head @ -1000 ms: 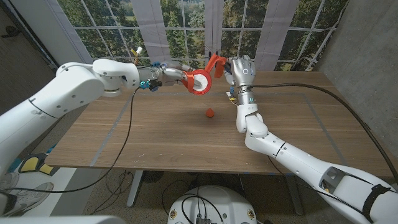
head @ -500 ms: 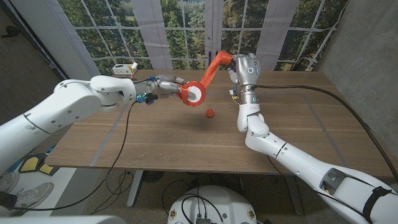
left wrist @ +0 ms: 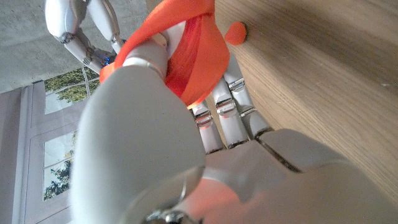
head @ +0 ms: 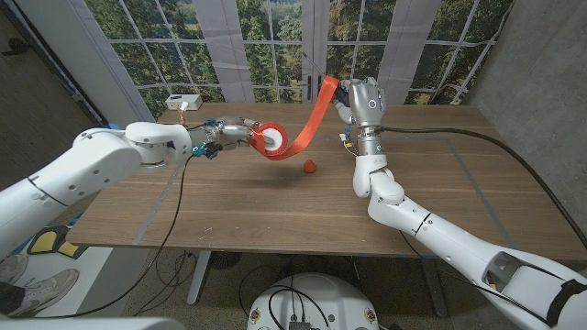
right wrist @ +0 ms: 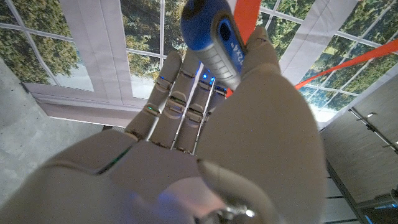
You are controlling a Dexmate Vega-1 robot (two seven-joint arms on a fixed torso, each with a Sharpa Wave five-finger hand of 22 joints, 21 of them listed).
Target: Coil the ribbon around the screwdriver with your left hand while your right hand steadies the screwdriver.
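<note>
The left hand (head: 240,133) is raised above the far left part of the wooden table (head: 275,197), its fingers closed around a spool of orange ribbon (head: 272,140). In the left wrist view the fingers (left wrist: 227,109) wrap the orange roll (left wrist: 189,59) from behind, pressed together against it. From the spool a loose band of ribbon (head: 312,115) sweeps up and across to the right hand (head: 360,105), which is held upright over the far middle of the table with its forearm rising from the tabletop.

The right wrist view shows the right hand's fingers (right wrist: 180,106) curled around the blue and grey handle of the screwdriver (right wrist: 214,40), with the thumb side pressed against it; the handle end juts out past the hand. Orange ribbon (right wrist: 245,15) passes just behind the handle there, and a second strip (right wrist: 348,62) runs off to the side. In the head view the screwdriver's shaft sticks out past the ribbon, up and to the left, but how much ribbon is wound on it cannot be told; the band seems to meet the tool at the top of the hand.

A small round red-orange object (head: 310,166) lies on the table between the two hands, below the hanging band and apart from both. It also shows in the left wrist view (left wrist: 235,32), resting on the wood beyond the fingertips. A small white box (head: 183,101) sits at the table's far left corner, and a dark cable (head: 183,202) droops from the left arm across the tabletop
</note>
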